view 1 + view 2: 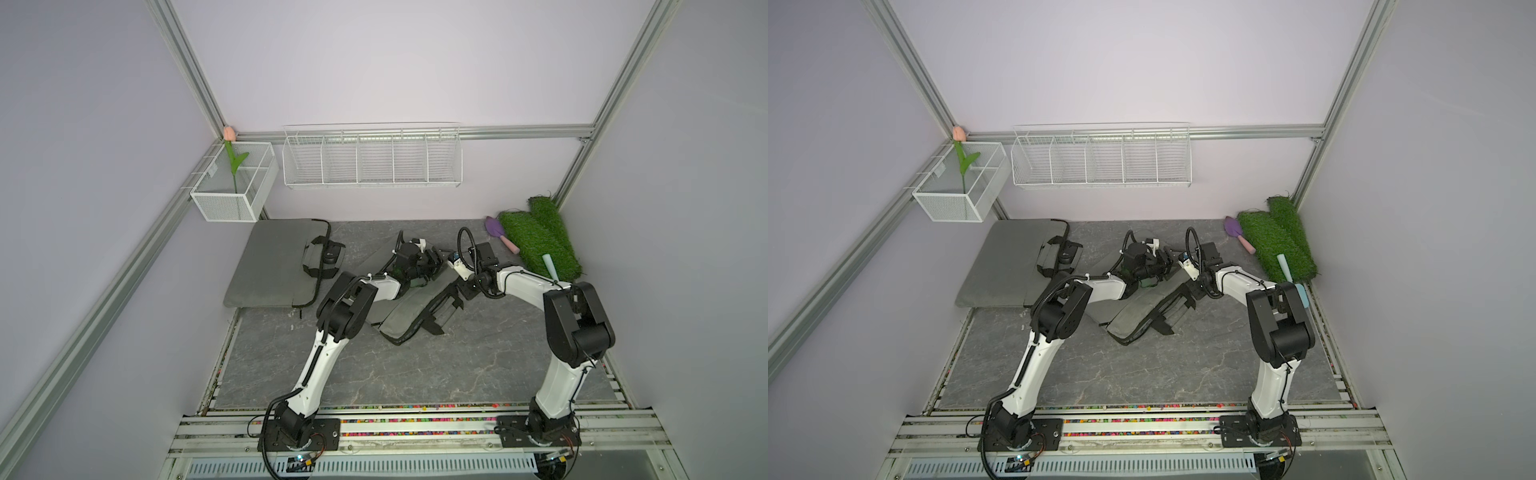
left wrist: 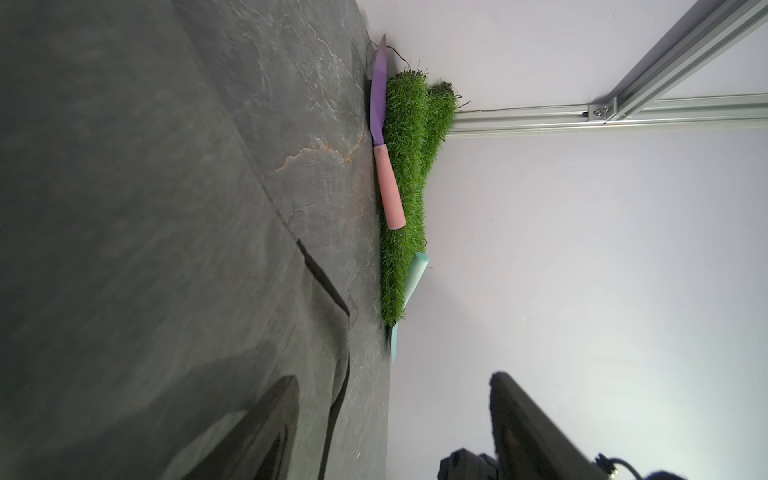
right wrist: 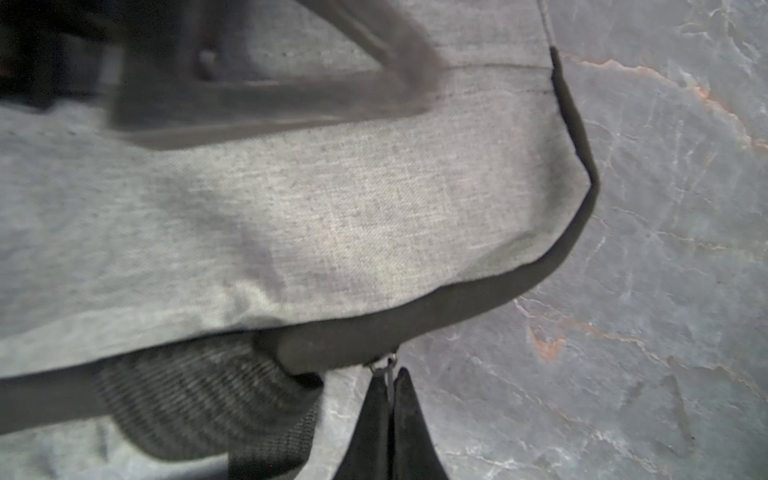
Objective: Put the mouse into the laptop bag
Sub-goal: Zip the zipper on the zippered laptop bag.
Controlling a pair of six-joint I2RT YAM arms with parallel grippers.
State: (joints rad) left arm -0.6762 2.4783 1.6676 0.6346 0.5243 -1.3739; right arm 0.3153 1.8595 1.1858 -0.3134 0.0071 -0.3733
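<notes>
Busy at the laptop bag (image 1: 402, 320), crumpled in the middle of the stone table (image 1: 415, 374). Pinching its zipper pull (image 3: 388, 366) with the right gripper (image 3: 390, 392), jaws clamped tight together on the small metal tab, most likely to drag the zip along and open a mouth for the mouse. Holding the left gripper (image 2: 395, 395) just above the bag's far end, turned on its side, jaws spread wide with nothing between them. Probably placed there to steady or lift the cloth, or ready to go fetching. No mouse in the bag yet: spotted instead, as far as can be judged, as the dark oval mouse (image 1: 331, 254) resting on the handle of a second bag (image 1: 266, 266), well apart from the laptop bag on the left arm's side. Only from the right wrist: the pinch itself, tucked under the wrist and lost in both top views. From the left wrist: grey cloth, bare table, and beyond the laptop bag the grass rolls (image 2: 405, 187) with a purple trowel (image 2: 379, 104) alongside, but no mouse anywhere. Only from above: mouse, both bags and both arms in a single look.
</notes>
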